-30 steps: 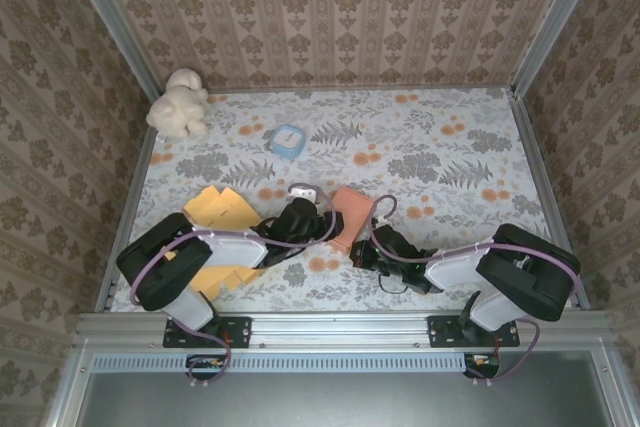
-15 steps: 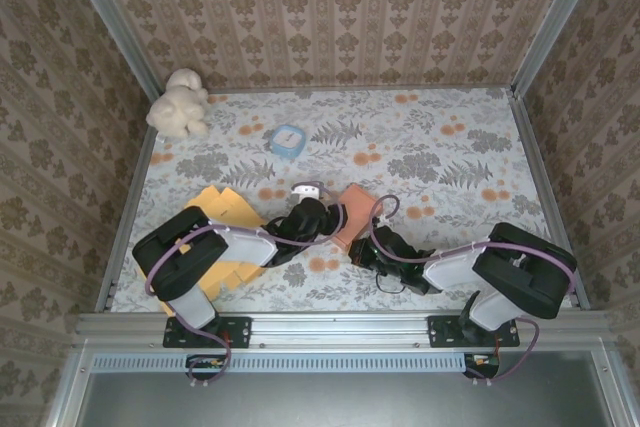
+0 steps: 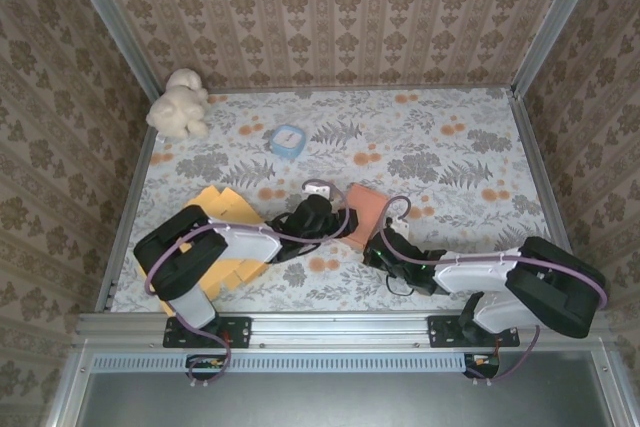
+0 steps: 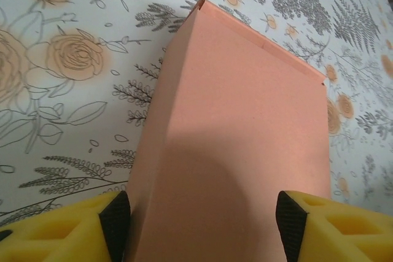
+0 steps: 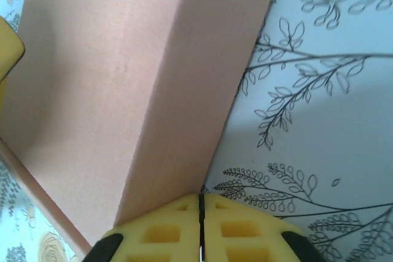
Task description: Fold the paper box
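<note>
The pink paper box (image 3: 366,204) lies on the flowered table (image 3: 460,147), just right of centre. In the left wrist view its broad top face (image 4: 245,127) runs away from the camera, with a narrow side face on the left. My left gripper (image 4: 202,225) (image 3: 335,219) straddles the near end of the box, jaws wide, one black pad at each side of it. My right gripper (image 5: 201,199) (image 3: 378,250) is shut with nothing between its fingers. Its yellow fingertips sit at the box's (image 5: 123,78) lower edge, where the box meets the table.
Flat orange sheets (image 3: 222,209) lie at the left, partly under the left arm. A small blue and white object (image 3: 288,140) and a white plush toy (image 3: 180,102) sit toward the back left. Metal rails and patterned walls bound the table.
The pink box has slid a little farther right. The left gripper followed it rightward. The right arm has shifted right at the box's near edge.
</note>
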